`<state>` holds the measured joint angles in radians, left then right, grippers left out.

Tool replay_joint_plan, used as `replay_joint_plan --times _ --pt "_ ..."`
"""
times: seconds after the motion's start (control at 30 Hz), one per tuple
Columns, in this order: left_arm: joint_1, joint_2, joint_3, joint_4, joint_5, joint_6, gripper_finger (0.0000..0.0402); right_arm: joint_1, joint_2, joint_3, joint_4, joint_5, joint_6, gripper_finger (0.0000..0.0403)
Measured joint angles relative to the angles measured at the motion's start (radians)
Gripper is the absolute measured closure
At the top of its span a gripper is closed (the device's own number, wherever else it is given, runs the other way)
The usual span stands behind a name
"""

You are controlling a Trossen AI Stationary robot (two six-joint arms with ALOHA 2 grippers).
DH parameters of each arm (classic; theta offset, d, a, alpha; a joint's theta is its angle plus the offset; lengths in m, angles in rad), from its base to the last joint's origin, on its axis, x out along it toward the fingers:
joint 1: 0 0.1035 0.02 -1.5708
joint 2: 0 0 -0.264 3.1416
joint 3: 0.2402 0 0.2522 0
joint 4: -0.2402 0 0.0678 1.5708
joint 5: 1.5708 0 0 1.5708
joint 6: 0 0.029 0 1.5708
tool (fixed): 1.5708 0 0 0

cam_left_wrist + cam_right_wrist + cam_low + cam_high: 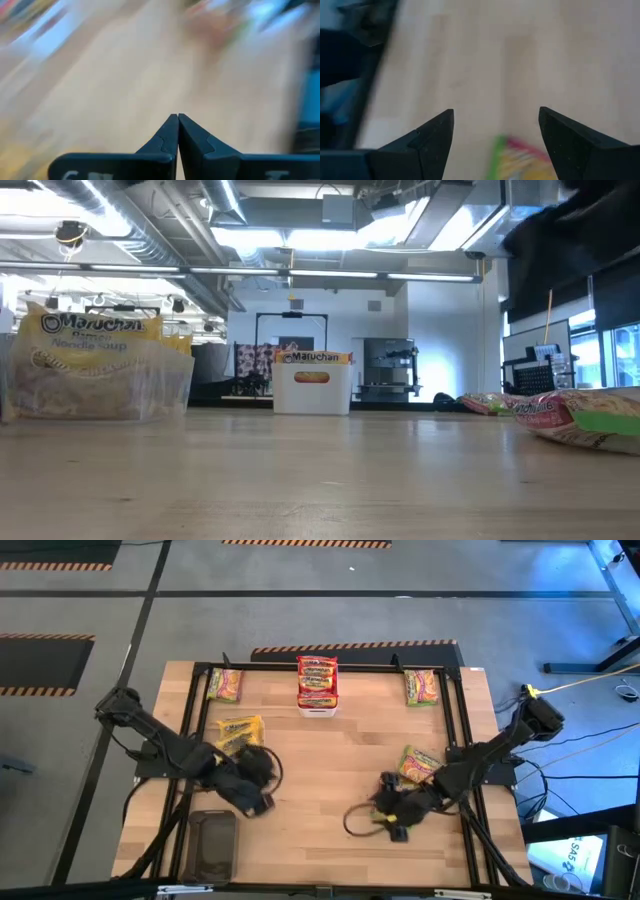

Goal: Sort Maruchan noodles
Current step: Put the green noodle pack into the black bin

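Green-and-pink Maruchan packets lie at the far left (225,685) and far right (421,687) of the table. Red-banded packets (317,680) are stacked in a white bin (312,388) at the far middle. Yellow packets (240,733) stand in a clear bin (100,375). Two more green-and-pink packets lie flat on the wood at the right. My right gripper (496,117) is open over one of them. My left gripper (178,116) is shut and empty, over the table (260,802) on the near side of the yellow packets.
A dark rectangular tray (210,845) lies at the near left corner, close to my left arm. A black frame (460,740) runs along the table's edges. A loose cable loop (358,822) hangs by my right gripper. Bare wood (330,770) spreads across the middle.
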<state>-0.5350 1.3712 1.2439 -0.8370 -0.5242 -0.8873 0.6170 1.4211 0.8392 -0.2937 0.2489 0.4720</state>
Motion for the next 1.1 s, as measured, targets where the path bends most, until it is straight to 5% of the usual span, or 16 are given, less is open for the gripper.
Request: replay_joint_plan --times 0.17,0.37,0.7,0.83,1.1 --pt "-0.006 0.139 -0.058 0.602 0.073 0.338 0.0400 0.110 -0.031 0.001 -0.148 0.011 0.151 0.0134" --pt "0.036 0.398 -0.058 0.938 0.179 0.451 0.0400 0.238 -0.037 0.001 -0.425 0.098 0.427 0.0134" --pt "0.170 0.690 -0.052 1.309 0.142 0.447 0.0400 0.253 0.043 -0.001 -0.504 0.150 0.581 0.0134" --pt "0.238 0.807 0.008 1.311 0.203 0.403 0.0400 0.259 0.080 -0.001 -0.619 0.065 0.659 0.0134" --pt "0.284 0.949 0.164 1.310 0.331 0.427 0.0400 0.228 0.163 -0.031 -0.574 0.156 0.661 0.0134"
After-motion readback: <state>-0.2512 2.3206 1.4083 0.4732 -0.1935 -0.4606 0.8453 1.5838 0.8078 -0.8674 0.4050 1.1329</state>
